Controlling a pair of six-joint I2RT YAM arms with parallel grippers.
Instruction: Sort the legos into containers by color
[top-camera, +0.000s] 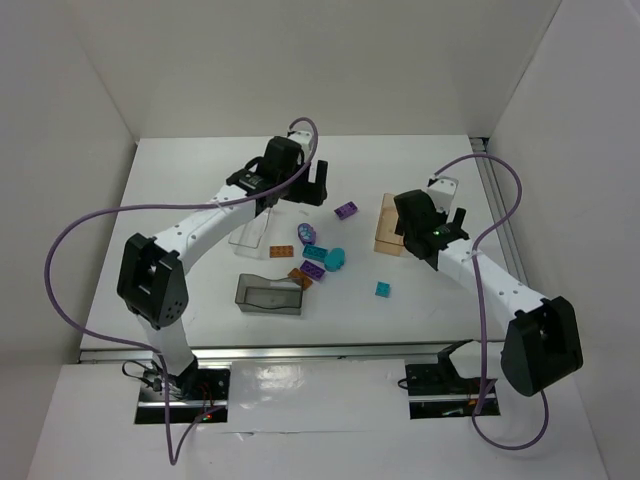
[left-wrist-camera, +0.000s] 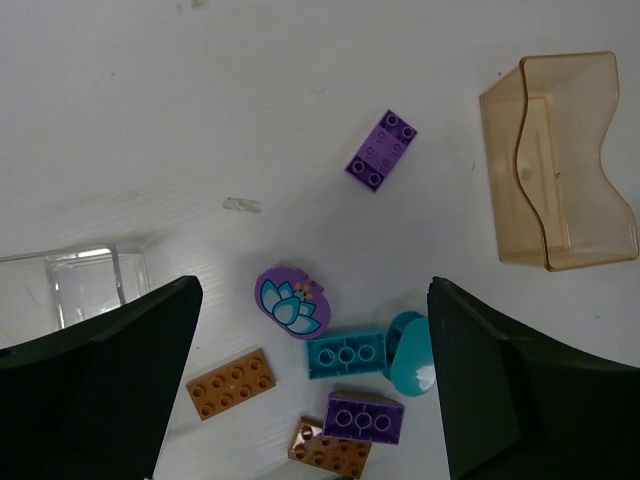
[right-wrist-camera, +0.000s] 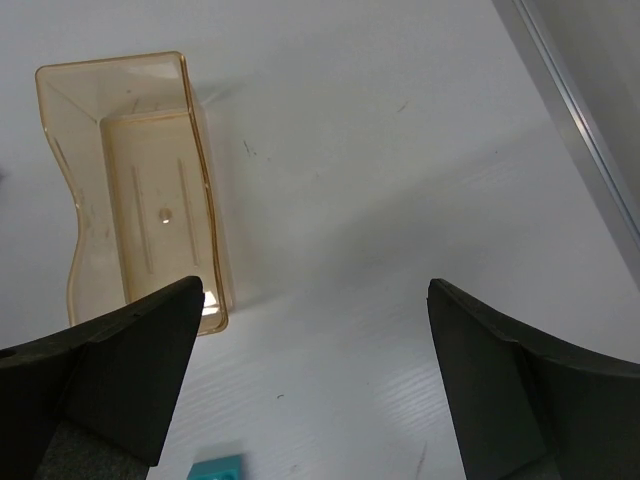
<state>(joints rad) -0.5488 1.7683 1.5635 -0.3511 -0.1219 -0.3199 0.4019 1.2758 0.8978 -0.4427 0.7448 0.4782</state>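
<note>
Several legos lie mid-table: a purple brick (top-camera: 346, 210) (left-wrist-camera: 381, 149), a purple rounded flower piece (left-wrist-camera: 292, 301), a teal brick (left-wrist-camera: 346, 354), a teal rounded piece (left-wrist-camera: 411, 355), a second purple brick (left-wrist-camera: 363, 416), two orange plates (left-wrist-camera: 231, 382) (left-wrist-camera: 329, 451), and a small teal brick (top-camera: 383, 289) (right-wrist-camera: 219, 469) apart. The clear tray (top-camera: 250, 230), the dark-grey tray (top-camera: 270, 296) and the tan tray (top-camera: 388, 225) (right-wrist-camera: 140, 190) look empty. My left gripper (top-camera: 312, 188) (left-wrist-camera: 315, 390) is open and empty, high above the cluster. My right gripper (top-camera: 445, 222) (right-wrist-camera: 315, 390) is open and empty, right of the tan tray.
A metal rail (top-camera: 497, 200) runs along the table's right edge. White walls enclose the table at the back and both sides. The purple cables (top-camera: 80, 230) loop beside each arm.
</note>
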